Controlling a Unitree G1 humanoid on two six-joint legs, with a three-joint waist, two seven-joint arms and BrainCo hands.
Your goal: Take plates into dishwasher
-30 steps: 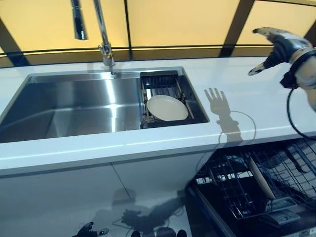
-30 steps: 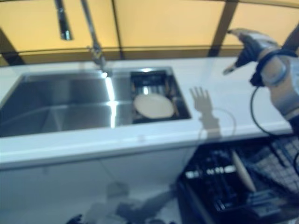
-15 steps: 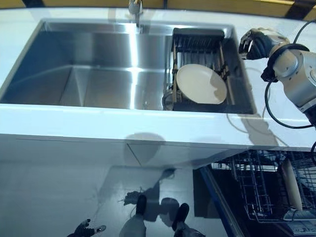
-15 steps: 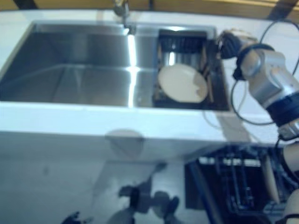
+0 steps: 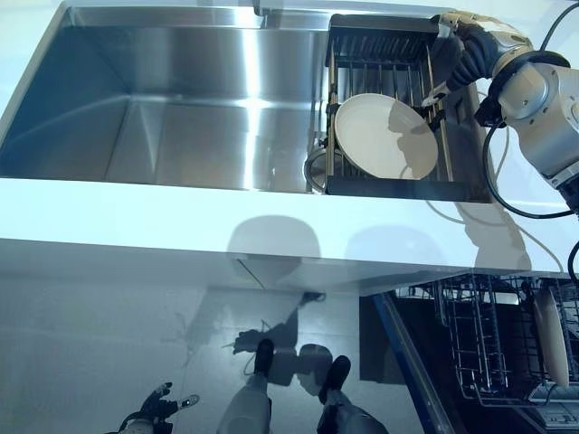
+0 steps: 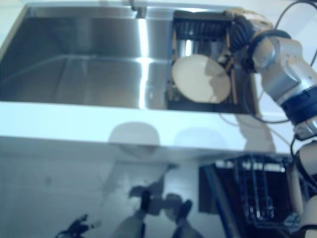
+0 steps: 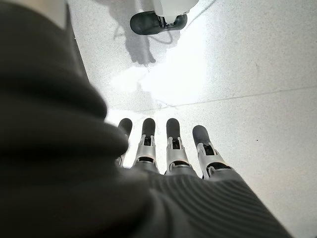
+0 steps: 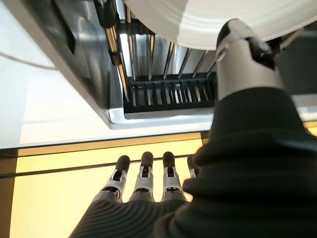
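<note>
A round white plate (image 5: 384,136) leans in the black dish rack (image 5: 375,54) at the right end of the steel sink (image 5: 181,108). My right hand (image 5: 466,52) hovers over the rack's far right corner, just beyond the plate's rim. In the right wrist view its fingers (image 8: 143,181) are straight and its thumb (image 8: 237,54) reaches toward the plate (image 8: 208,20); I cannot tell if it touches. My left hand (image 5: 158,409) hangs low near the floor, fingers (image 7: 173,146) straight, holding nothing.
The white counter (image 5: 136,217) runs along the sink's front edge. Below at the right, the pulled-out dishwasher rack (image 5: 479,344) holds one plate (image 5: 550,336) standing on edge.
The camera has tilted down toward the sink. My right hand has come from above the counter to the rack's far right corner, close to the plate.
</note>
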